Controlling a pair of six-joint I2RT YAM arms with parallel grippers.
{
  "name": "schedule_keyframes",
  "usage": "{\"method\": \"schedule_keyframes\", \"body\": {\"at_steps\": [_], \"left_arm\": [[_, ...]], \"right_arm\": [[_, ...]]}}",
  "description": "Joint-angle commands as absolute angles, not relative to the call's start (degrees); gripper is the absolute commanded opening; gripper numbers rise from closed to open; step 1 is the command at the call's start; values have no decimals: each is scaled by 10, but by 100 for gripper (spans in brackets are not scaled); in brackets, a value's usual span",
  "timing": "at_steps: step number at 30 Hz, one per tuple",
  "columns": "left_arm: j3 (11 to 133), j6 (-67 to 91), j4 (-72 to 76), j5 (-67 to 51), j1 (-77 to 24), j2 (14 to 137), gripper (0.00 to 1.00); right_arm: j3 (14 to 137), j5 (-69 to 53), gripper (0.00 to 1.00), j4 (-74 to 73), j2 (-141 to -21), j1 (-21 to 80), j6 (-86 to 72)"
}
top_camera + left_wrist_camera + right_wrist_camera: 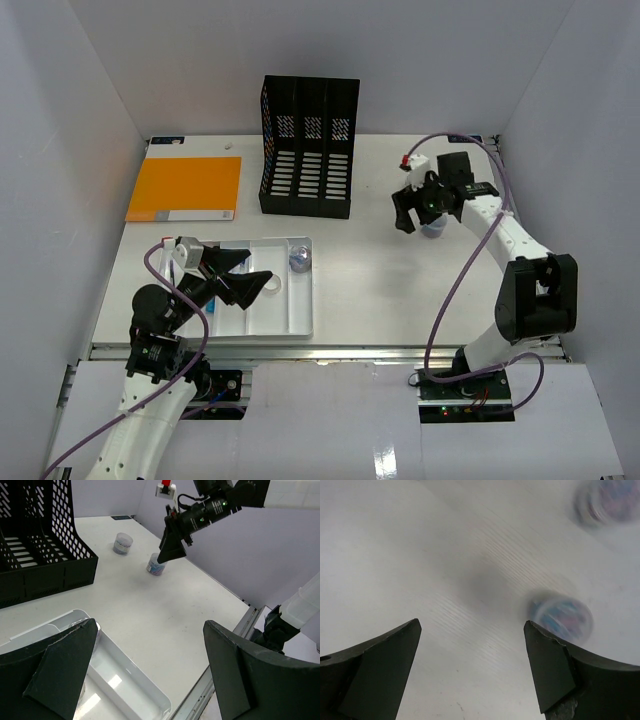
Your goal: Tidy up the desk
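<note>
The desk (380, 280) is a white tabletop with a metal rail at its near edge. My right gripper (413, 213) is open and empty, hovering just left of a small clear pot with a blue-purple lid (433, 231). In the right wrist view the pot (561, 618) is blurred beside the right fingertip (540, 650), outside the open gripper (471, 625). A second such pot (607, 502) stands farther off. My left gripper (243, 277) is open and empty over the white compartmented tray (300, 320). A third small pot (300, 261) sits in the tray's far right corner.
A black three-slot file holder (308, 145) stands at the back middle. An orange folder (185, 188) lies flat at the back left. The left wrist view shows both pots (156, 565) (122, 543) right of the file holder (40, 555), and the tray (135, 680) below.
</note>
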State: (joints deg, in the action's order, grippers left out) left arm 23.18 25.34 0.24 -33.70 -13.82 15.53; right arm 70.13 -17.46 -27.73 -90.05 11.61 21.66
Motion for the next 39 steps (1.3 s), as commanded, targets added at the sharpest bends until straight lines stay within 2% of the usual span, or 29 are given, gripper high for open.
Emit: {"method": "schedule_keyframes", "body": {"at_steps": [1, 8, 25, 27, 32, 35, 37, 39], "left_arm": [[234, 251, 16, -347, -137, 153, 98], [234, 251, 16, -348, -137, 153, 98], [235, 248, 13, -344, -137, 156, 98], [235, 248, 13, -345, -137, 156, 98], [235, 249, 14, -345, -137, 156, 98], [235, 248, 14, -345, -137, 157, 98], [235, 249, 13, -345, -136, 156, 98], [235, 249, 13, -345, -137, 156, 98]], "right_arm": [[647, 28, 90, -178, -855, 83, 78], [662, -29, 90, -161, -922, 10, 24], [731, -54, 90, -157, -1058, 7, -18], [725, -50, 97, -156, -1060, 7, -6], [706, -76, 63, -148, -1046, 7, 28], [702, -82, 48, -146, -1039, 9, 48], [696, -94, 30, -142, -1021, 16, 70], [694, -113, 23, -148, -1007, 28, 92]]}}
